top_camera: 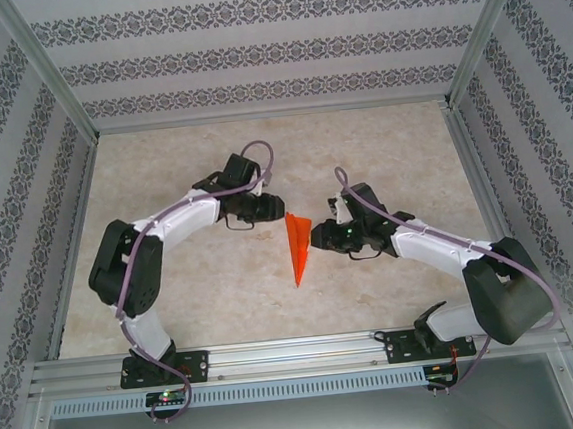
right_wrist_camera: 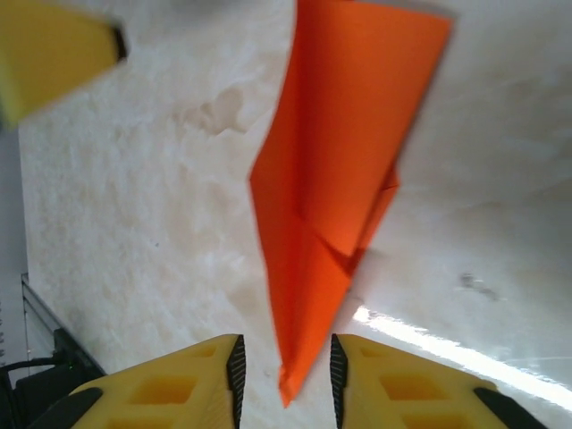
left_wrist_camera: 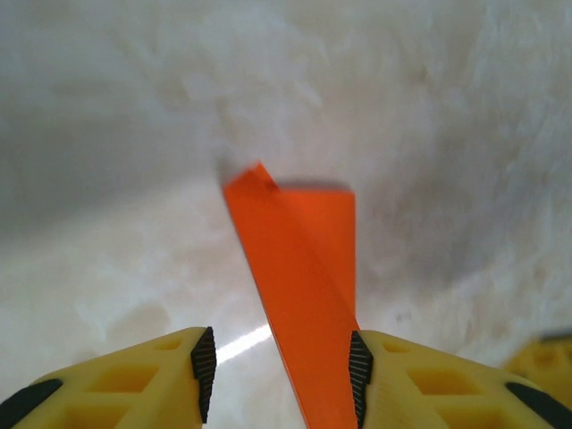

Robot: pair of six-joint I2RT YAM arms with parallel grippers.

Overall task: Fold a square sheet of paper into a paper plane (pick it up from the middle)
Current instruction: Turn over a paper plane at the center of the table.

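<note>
Grasping seems the step: the paper plane (top_camera: 298, 246) lies loose between the partly open jaws of my left gripper (left_wrist_camera: 281, 366) and right gripper (right_wrist_camera: 286, 371); next, I must close on it.

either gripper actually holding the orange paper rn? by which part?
Nothing looks held. The paper plane rests on the table; left gripper is open, paper against one pad; right gripper straddles a pointed end, gap showing.

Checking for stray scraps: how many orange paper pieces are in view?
1. The paper plane sits between the left end effector and the right end effector, its tip pointing toward the bottom of the top view. Small scraps could be hidden from these views.
</note>
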